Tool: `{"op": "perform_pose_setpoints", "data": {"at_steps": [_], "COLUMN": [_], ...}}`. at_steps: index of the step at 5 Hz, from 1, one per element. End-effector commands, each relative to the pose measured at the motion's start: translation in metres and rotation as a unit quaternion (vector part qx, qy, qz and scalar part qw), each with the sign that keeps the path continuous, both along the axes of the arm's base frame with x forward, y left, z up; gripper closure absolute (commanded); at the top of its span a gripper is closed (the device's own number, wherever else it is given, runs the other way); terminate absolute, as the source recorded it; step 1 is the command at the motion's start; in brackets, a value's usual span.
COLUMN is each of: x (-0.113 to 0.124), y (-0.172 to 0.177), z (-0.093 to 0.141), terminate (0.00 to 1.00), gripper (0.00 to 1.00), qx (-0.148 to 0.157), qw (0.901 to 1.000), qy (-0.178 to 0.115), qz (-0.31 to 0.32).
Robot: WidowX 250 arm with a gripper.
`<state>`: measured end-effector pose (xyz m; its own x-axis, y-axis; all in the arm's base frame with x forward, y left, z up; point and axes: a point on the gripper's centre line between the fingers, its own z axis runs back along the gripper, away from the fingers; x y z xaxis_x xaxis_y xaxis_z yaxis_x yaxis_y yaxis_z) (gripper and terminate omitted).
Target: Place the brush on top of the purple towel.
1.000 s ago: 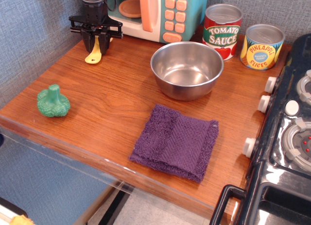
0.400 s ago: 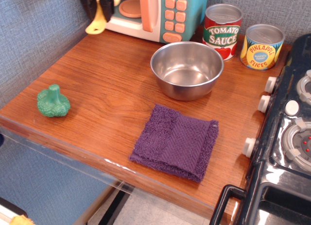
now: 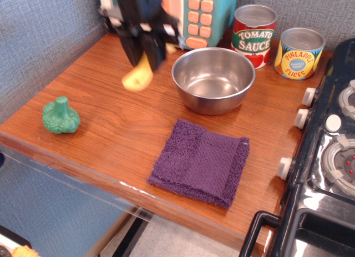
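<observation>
Fingers (image 3: pixel 145 49) clamped on the middle of the brush (image 3: pixel 138 76), blurred, in the air left of the bowl (image 3: pixel 213 79). Bowl holds nothing; two cans (image 3: pixel 253 35) closed behind it. Brush hangs with its long axis tilted, rounded yellow end pointing down and left toward the table (image 3: pixel 105 107). Moved from the back left corner by the toy microwave (image 3: pixel 194 18) forward and right, closer to the purple towel (image 3: pixel 201 161), lying flat and bare.
</observation>
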<state>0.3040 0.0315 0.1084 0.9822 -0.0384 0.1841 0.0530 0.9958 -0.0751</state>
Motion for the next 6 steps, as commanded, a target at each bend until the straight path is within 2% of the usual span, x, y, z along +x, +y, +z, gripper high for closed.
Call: {"op": "perform_pose_setpoints", "data": {"at_steps": [1,2,3,5,6], "x": [-0.039,-0.036,-0.036,-0.042,-0.043], "y": [-0.031,-0.036,-0.044,-0.055,-0.055], "z": [-0.016,-0.032,-0.044,-0.055,-0.056], "terminate": [0.0,0.0,0.0,0.0,0.0], "gripper": [1.0,1.0,1.0,1.0,0.0], "qx": [0.021,0.028,0.032,0.031,0.03], "qw": [0.9994,0.9995,0.9992,0.9984,0.9985], "qy": [-0.008,-0.007,0.004,0.017,0.02], "qz": [-0.026,-0.01,-0.024,-0.045,-0.041]}}
